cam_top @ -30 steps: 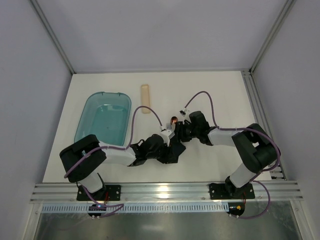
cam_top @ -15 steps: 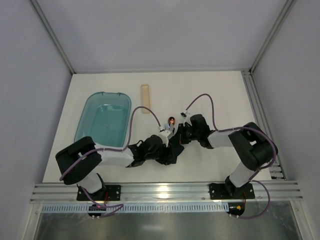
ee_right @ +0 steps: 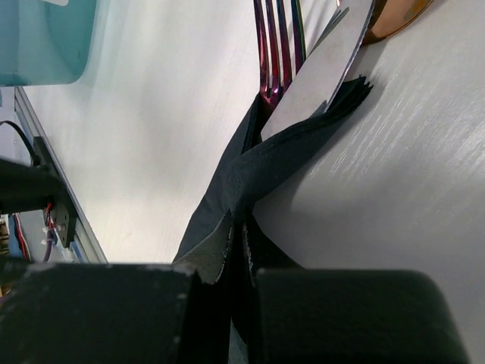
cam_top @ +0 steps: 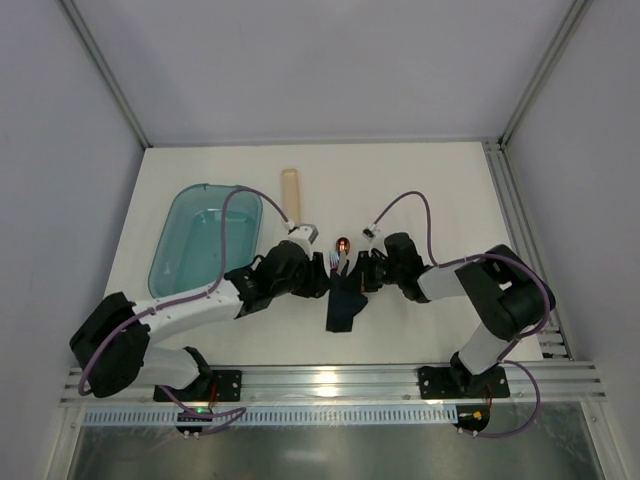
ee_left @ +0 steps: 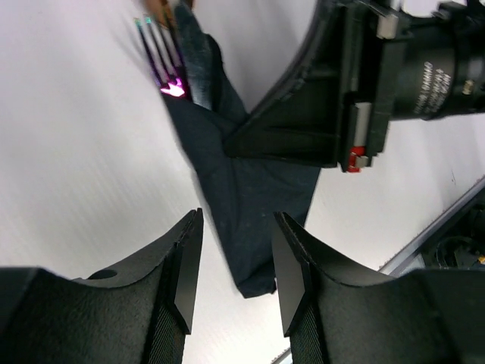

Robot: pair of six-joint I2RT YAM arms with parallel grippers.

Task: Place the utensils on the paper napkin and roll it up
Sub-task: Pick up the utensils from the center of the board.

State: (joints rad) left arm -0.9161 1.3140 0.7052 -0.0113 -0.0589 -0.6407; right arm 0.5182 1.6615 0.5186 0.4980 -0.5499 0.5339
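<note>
The dark navy paper napkin (cam_top: 342,303) lies folded round the utensils in front of the arms, one flap pulled up. A copper spoon bowl (cam_top: 343,243) sticks out of its far end. In the right wrist view the fork tines (ee_right: 277,38), a flat knife blade (ee_right: 318,70) and the spoon bowl (ee_right: 395,17) poke out of the napkin (ee_right: 288,155). My right gripper (cam_top: 361,274) is shut on a napkin fold (ee_right: 241,262). My left gripper (cam_top: 320,278) is open and empty just left of the napkin (ee_left: 246,201), its fingers (ee_left: 186,273) apart from it.
A translucent teal tub (cam_top: 205,240) stands at the left; its corner shows in the right wrist view (ee_right: 38,38). A beige wooden stick (cam_top: 291,192) lies beyond the left arm. The aluminium rail (cam_top: 320,383) runs along the near table edge.
My left gripper has drawn back to the left off the napkin and stands open. The napkin bundle, hidden before, now shows. The right gripper has barely moved.
</note>
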